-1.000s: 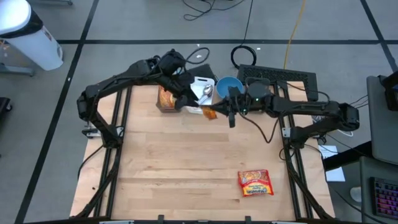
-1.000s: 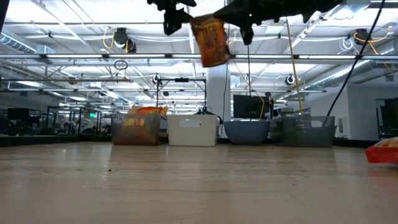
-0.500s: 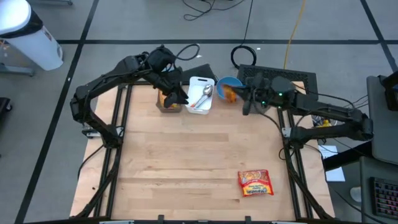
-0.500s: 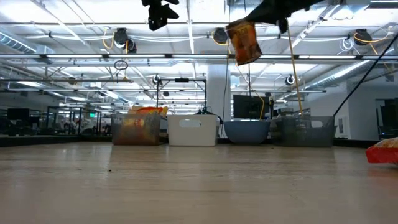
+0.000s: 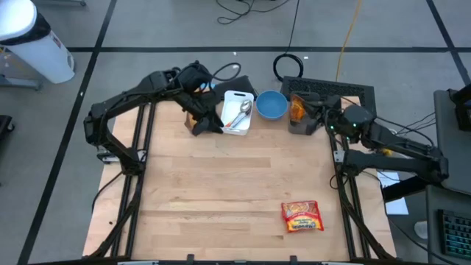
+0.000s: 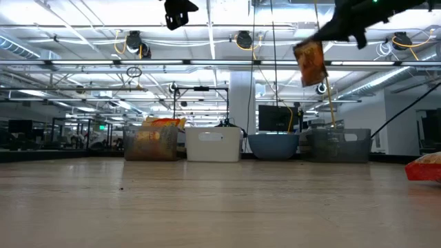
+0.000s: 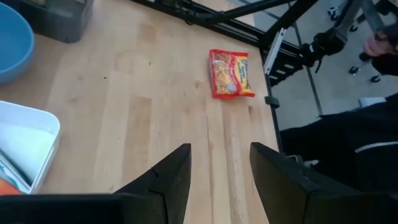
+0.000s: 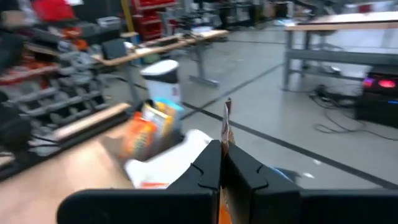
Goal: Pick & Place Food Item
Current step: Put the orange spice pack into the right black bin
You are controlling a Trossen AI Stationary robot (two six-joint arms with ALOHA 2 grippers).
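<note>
An orange food packet [image 6: 310, 62] hangs high over the far right of the table, with my right gripper [image 6: 324, 36] shut on it. From above, the packet [image 5: 296, 110] shows over the dark grey bin [image 6: 337, 145]. My left gripper [image 7: 221, 168] is open with nothing between its fingers. It hovers high over the clear bin of snack packets [image 6: 151, 141] at the far left, hiding most of that bin from above [image 5: 202, 118]. A red noodle packet [image 5: 302, 216] lies flat on the table near the front right. My right gripper pinches the orange packet by its upper edge [image 8: 227, 121] between its two fingers; a strip of that edge sticks out past the fingertips. The fingers come about level from the table's right side. The packet hangs tilted below them, clear of everything.
Along the far edge stand the clear bin, a white bin [image 5: 237, 112] holding a spoon, a blue bowl [image 5: 271, 104] and the dark grey bin. The wooden table top [image 5: 221, 191] is bare between this row and the red noodle packet.
My right gripper has carried the orange packet toward the table's right edge, from beside the white bin past the blue bowl to over the dark grey bin, tipping up to about level. The packet stays hanging below it. My left gripper has drawn back a little toward the left.
</note>
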